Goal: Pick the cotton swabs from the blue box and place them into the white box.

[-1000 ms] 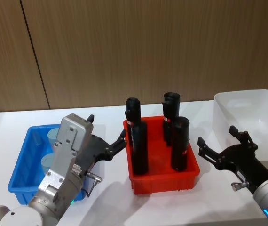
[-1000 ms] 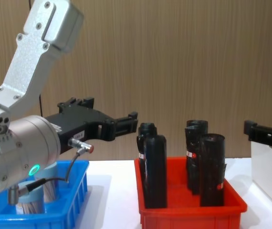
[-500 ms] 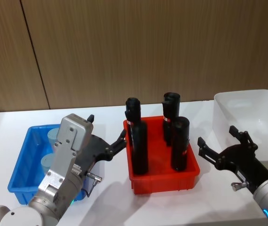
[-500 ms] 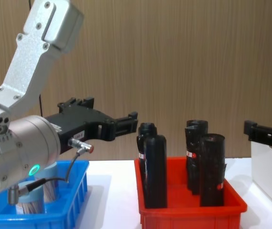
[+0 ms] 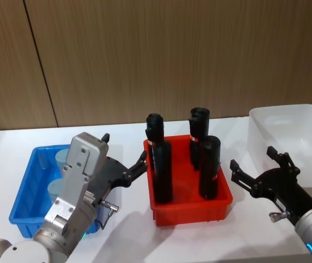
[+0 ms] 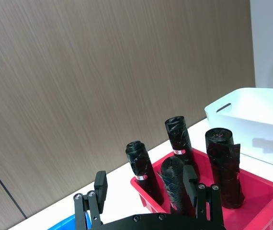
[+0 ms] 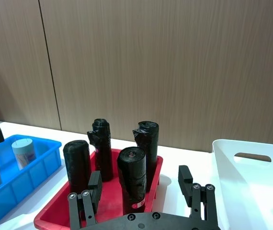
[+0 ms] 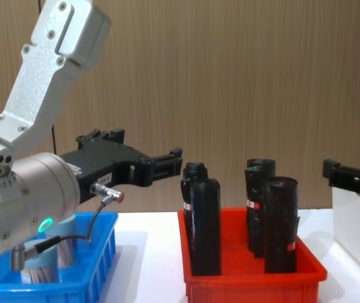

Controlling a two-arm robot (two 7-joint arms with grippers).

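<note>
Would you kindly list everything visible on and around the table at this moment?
cotton swabs: two jars, clear with grey-blue lids, in the blue box
blue box: one, blue, table's left
black bottles: four, black, upright in the red bin
red bin: one, red, centre
white box: one, white, table's right
table: one, white
wall: one, wood-brown, behind
left hand: one, black, open, by the blue box's right side
right hand: one, black, open, right of the red bin

Bright even light, soft shadows on the table (image 5: 134, 233)
</note>
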